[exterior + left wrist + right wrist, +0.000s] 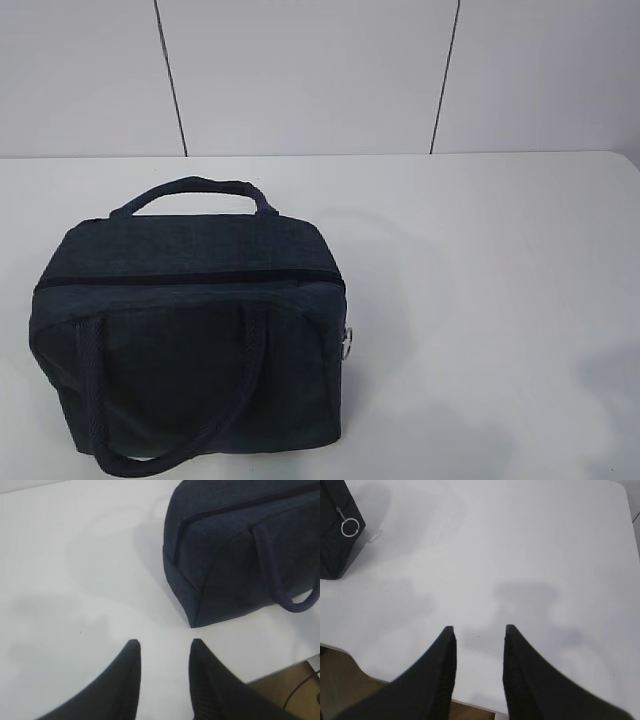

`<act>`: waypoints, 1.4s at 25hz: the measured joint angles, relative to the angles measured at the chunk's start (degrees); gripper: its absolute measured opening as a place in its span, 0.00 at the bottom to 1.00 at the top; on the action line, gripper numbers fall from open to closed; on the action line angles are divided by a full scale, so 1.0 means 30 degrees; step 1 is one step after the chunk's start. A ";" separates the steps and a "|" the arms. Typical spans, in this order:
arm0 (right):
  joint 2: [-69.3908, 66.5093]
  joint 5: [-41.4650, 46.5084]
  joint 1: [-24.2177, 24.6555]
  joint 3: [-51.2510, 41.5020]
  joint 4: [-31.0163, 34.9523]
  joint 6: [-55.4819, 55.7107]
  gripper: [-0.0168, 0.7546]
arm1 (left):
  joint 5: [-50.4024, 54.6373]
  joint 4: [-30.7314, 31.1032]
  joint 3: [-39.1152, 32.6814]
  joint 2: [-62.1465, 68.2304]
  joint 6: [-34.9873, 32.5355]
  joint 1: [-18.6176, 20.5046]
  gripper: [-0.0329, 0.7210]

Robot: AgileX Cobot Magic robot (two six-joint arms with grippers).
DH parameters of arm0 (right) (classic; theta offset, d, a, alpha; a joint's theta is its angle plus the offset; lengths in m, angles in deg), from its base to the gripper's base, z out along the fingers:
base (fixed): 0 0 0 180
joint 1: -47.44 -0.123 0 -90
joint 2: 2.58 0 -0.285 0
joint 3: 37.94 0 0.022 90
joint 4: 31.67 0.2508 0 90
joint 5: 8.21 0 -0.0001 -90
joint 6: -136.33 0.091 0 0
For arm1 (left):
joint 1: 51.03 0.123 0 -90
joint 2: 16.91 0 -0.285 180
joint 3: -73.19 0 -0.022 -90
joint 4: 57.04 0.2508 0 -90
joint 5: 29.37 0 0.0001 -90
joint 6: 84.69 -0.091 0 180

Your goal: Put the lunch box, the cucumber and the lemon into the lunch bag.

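Bag [190,330] sits zipped at lower left on the surface [480,300], contents hidden; left pincer [165,647] and right pincer [477,632] both apart, empty

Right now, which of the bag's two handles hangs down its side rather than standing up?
The near handle of the lunch bag: it droops down the front panel to the table, while the far handle arches upright above the zipper.

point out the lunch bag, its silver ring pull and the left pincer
lunch bag [190,350]: exterior view, on its front fabric panel.
silver ring pull [350,527]: right wrist view, on the ring's metal loop.
left pincer [165,647]: left wrist view, between its two open fingertips.
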 joint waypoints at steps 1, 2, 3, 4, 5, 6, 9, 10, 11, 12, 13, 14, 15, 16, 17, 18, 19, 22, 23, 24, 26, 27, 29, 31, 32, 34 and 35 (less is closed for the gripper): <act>0.0000 0.0000 0.0000 0.0000 0.0000 0.0000 0.32 | 0.0000 -0.0004 0.0000 0.0000 0.0000 0.0358 0.36; 0.0000 0.0000 0.0000 0.0000 0.0000 0.0000 0.32 | -0.0034 -0.0004 0.0000 0.0000 0.0000 0.0846 0.36; 0.0000 0.0000 0.0000 0.0000 0.0000 0.0000 0.32 | -0.0029 -0.0004 0.0000 0.0000 0.0000 0.1462 0.35; 0.0000 0.0000 0.0000 0.0000 0.0000 0.0000 0.32 | -0.0029 -0.0004 0.0000 -0.0062 0.0000 0.2079 0.36; 0.0000 0.0000 0.0000 0.0000 0.0000 0.0045 0.32 | -0.0029 -0.0004 0.0000 -0.0182 0.0000 0.2919 0.36; 0.0000 0.0000 0.0000 0.0000 0.0034 0.0084 0.32 | -0.0029 0.0043 0.0000 -0.0377 -0.0029 0.3806 0.36; 0.0000 0.0000 0.0000 0.0000 0.0034 0.0159 0.32 | -0.0029 0.0043 0.0000 -0.1107 -0.0029 0.5656 0.36; 0.0000 0.0000 0.0000 0.0000 0.0034 0.0193 0.32 | -0.0077 0.0043 0.0000 -0.1109 -0.0029 0.6007 0.35; 0.0000 -0.0013 0.0000 0.0000 0.0071 0.0193 0.32 | -0.0077 0.0043 0.0000 -0.1109 -0.0029 0.6200 0.35; 0.0000 -0.0043 0.0000 0.0000 0.0071 0.0227 0.32 | -0.0104 0.0043 0.0000 -0.1109 -0.0029 0.6367 0.35; 0.0000 -0.0043 0.0000 0.0000 0.0071 0.0221 0.32 | -0.0104 0.0043 0.0000 -0.1109 -0.0029 0.6408 0.35; 0.0000 -0.0043 0.0000 0.0000 0.0071 0.0221 0.32 | -0.0104 0.0043 0.0000 -0.1109 -0.0029 0.6453 0.36; 0.0000 -0.0056 0.0000 0.0000 0.0071 0.0221 0.32 | -0.0104 0.0043 0.0000 -0.1109 -0.0029 0.6453 0.35; 0.0000 -0.0056 0.0000 0.0000 0.0071 0.0221 0.32 | -0.0104 0.0043 0.0000 -0.1109 -0.0029 0.6453 0.35; 0.0000 -0.0056 0.0000 0.0000 0.0071 0.0232 0.32 | -0.0116 0.0043 0.0000 -0.1109 -0.0029 0.6453 0.35; 0.0000 -0.0056 0.0000 0.0000 0.0071 0.0232 0.32 | -0.0116 0.0043 0.0000 -0.1109 -0.0029 0.6453 0.35; 0.0000 -0.0086 0.0000 0.0000 0.0071 0.0232 0.32 | -0.0116 0.0057 0.0000 -0.1109 -0.0029 0.6453 0.35; 0.0000 -0.0086 0.0000 0.0000 0.0071 0.0307 0.32 | -0.0148 0.0057 0.0000 -0.1109 -0.0029 0.6453 0.35; 0.0000 -0.0086 0.0000 0.0000 0.0071 0.0305 0.32 | -0.0148 0.0057 0.0000 -0.1109 -0.0029 0.6453 0.35; 0.0000 -0.0086 0.0000 0.0000 0.0071 0.0305 0.32 | -0.0148 0.0057 0.0000 -0.1109 -0.0029 0.6453 0.35; 0.0000 -0.0086 0.0000 0.0000 0.0071 0.0305 0.32 | -0.0148 0.0057 0.0000 -0.1109 -0.0029 0.6453 0.35; 0.0000 -0.0086 0.0000 0.0000 0.0071 0.0305 0.32 | -0.0148 0.0057 0.0000 -0.1109 -0.0029 0.6453 0.35; 0.0000 -0.0086 0.0000 0.0000 0.0071 0.0305 0.32 | -0.0148 0.0057 0.0000 -0.1109 -0.0029 0.6453 0.35; 0.0000 -0.0086 0.0000 0.0000 0.0071 0.0305 0.32 | -0.0148 0.0057 0.0000 -0.1109 -0.0029 0.6453 0.35; 0.0000 -0.0086 0.0000 0.0000 0.0071 0.0305 0.32 | -0.0148 0.0057 0.0000 -0.1109 -0.0029 0.6453 0.35; 0.0000 -0.0086 0.0000 0.0000 0.0071 0.0305 0.32 | -0.0148 0.0057 0.0000 -0.1109 -0.0029 0.6453 0.35; 0.0000 -0.0086 0.0000 0.0000 0.0071 0.0305 0.32 | -0.0148 0.0057 0.0000 -0.1109 -0.0029 0.6453 0.35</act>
